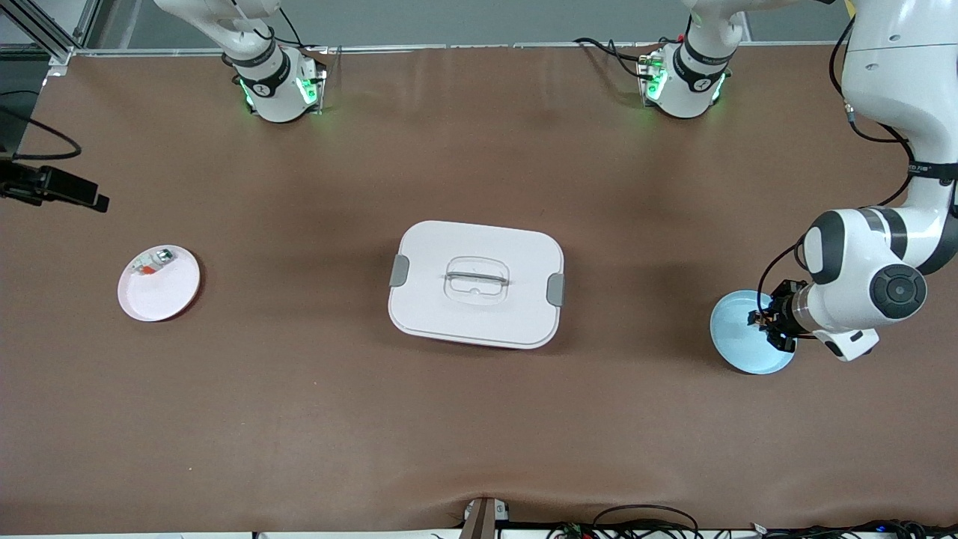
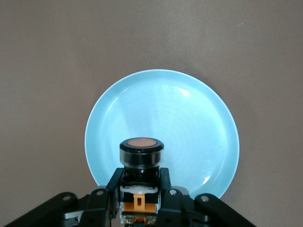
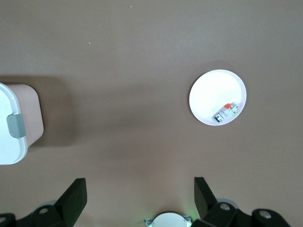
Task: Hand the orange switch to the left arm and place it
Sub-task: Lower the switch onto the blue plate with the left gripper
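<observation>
— White plate toward the right arm's end, box mid-table; right gripper?
— Spread wide, high over bare table.
— Left gripper?
— Pinching the orange switch over the blue plate.

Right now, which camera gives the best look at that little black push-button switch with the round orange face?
The left wrist view: the small black push-button switch with its round orange face sits large and centred, gripped by the left gripper over the round pale-blue plate. The front view shows only a dark speck there. The right wrist view misses it entirely.
</observation>
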`<move>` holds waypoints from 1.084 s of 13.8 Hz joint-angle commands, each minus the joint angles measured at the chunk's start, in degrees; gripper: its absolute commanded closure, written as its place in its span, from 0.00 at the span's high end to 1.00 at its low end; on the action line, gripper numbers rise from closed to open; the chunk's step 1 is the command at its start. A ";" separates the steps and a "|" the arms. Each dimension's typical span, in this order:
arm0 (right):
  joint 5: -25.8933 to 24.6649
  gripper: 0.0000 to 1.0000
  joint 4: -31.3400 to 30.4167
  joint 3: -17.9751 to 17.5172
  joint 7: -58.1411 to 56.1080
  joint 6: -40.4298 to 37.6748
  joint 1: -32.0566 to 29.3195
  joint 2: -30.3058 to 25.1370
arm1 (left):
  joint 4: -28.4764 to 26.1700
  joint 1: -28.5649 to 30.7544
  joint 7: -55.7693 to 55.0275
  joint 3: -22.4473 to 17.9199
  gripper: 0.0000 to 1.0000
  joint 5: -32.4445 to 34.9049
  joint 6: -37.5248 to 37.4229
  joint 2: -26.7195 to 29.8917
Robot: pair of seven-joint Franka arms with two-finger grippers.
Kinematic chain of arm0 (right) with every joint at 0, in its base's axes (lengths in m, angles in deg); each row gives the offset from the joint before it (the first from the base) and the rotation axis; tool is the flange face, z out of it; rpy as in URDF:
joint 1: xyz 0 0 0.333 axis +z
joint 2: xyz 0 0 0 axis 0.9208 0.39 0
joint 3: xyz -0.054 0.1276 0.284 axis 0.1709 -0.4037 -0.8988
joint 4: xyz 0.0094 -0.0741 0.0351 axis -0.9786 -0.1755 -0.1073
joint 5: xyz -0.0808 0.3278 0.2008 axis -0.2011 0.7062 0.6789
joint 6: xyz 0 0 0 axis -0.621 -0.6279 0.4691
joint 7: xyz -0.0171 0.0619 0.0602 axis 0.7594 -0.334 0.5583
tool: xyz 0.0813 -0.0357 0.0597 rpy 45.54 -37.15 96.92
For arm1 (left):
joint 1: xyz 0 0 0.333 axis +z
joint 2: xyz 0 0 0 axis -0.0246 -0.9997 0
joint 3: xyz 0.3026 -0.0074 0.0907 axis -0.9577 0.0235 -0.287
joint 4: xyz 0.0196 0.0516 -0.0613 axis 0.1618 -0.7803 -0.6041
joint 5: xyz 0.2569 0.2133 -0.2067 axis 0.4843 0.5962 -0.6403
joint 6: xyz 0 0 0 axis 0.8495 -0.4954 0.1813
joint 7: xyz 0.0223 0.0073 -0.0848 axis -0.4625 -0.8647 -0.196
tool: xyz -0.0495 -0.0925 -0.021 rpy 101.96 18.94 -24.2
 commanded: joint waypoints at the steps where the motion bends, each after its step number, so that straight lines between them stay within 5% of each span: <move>1: -1.02 1.00 -8.72 0.17 0.63 3.57 0.91 -6.57 | -3.09 0.68 -1.40 0.35 0.00 1.14 4.82 0.26; 4: -1.02 1.00 -9.25 0.17 0.81 4.36 1.00 -7.09 | -6.08 1.30 -1.31 0.44 0.00 1.14 10.27 -0.18; 10: -1.02 1.00 -18.03 0.08 4.32 10.25 2.05 -13.15 | -6.26 2.62 -0.25 0.70 0.00 0.61 10.46 -1.68; 15: -1.02 1.00 -17.95 -0.01 4.32 10.25 1.18 -13.51 | -6.26 2.97 -0.17 0.79 0.00 0.61 10.46 -2.47</move>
